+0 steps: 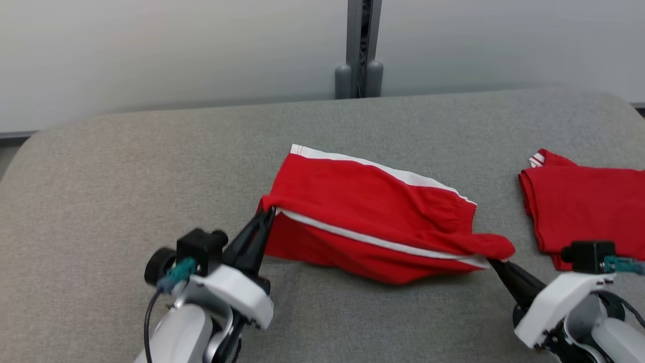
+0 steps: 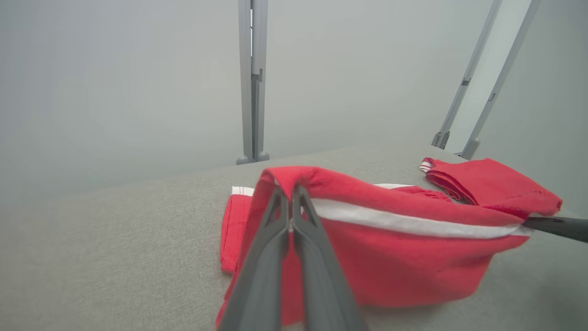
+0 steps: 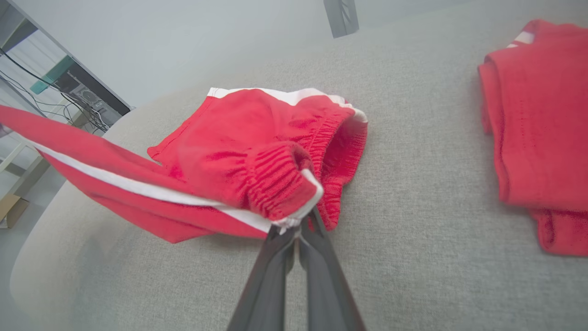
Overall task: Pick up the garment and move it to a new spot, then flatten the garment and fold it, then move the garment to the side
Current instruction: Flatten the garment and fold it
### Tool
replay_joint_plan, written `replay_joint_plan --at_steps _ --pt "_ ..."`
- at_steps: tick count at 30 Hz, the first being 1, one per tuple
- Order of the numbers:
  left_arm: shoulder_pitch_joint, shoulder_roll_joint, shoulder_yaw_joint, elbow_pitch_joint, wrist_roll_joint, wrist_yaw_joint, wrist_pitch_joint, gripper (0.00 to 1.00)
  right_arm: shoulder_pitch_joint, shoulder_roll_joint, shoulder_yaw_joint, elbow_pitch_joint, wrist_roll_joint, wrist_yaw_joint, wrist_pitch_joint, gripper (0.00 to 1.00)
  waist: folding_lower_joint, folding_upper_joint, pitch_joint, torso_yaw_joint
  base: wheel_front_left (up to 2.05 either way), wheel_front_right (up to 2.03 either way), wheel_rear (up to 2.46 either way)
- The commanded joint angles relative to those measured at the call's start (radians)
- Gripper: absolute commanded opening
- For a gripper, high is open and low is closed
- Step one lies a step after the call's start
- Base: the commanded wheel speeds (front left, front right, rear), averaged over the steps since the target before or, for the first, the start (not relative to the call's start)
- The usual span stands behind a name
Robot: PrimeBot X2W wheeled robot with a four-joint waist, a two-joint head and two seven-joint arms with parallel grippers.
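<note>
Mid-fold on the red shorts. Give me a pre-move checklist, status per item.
1. Left gripper shut on hem corner of the red shorts with white side stripes: ok.
2. Right gripper shut on the elastic waistband corner: ok.
3. Striped edge stretched between both grippers, lifted off the grey fabric tabletop: ok.
4. Lower layer lying flat: not ok, waistband end bunched.
5. Layers caught in each grip: cannot tell.
6. Folded red garment at the right lies apart from the shorts: ok.

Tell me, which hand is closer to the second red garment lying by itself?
Right. The right hand pinches the shorts' waistband end just beside that second garment; the left hand pinches the shorts' opposite end, farther away.
</note>
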Motion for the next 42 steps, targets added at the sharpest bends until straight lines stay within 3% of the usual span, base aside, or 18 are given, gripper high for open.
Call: replay_joint_plan --at_steps 1,11,20,42 --pt "-0.032 0.001 0.004 0.016 0.004 0.004 -0.003 0.00 -0.020 0.005 -0.007 0.010 -0.010 0.000 -0.009 0.00 0.0000 0.0000 0.021 -0.011 0.00 0.00 0.00" --pt "-0.342 -0.053 0.025 0.333 -0.004 0.011 -0.038 0.00 -0.215 0.138 -0.003 0.163 -0.037 0.000 -0.026 0.00 0.0000 0.0000 0.112 -0.085 0.00 0.00 0.00" --pt "-0.549 -0.069 0.057 0.555 -0.017 0.018 -0.078 0.00 -0.345 0.191 -0.009 0.263 -0.014 0.000 -0.061 0.00 0.0000 0.0000 0.204 -0.112 0.00 0.00 0.00" --pt "-0.711 -0.083 0.064 0.741 0.022 0.022 -0.090 0.00 -0.520 0.272 0.047 0.451 0.067 0.000 -0.143 0.00 0.0000 0.0000 0.324 -0.132 0.00 0.00 0.00"
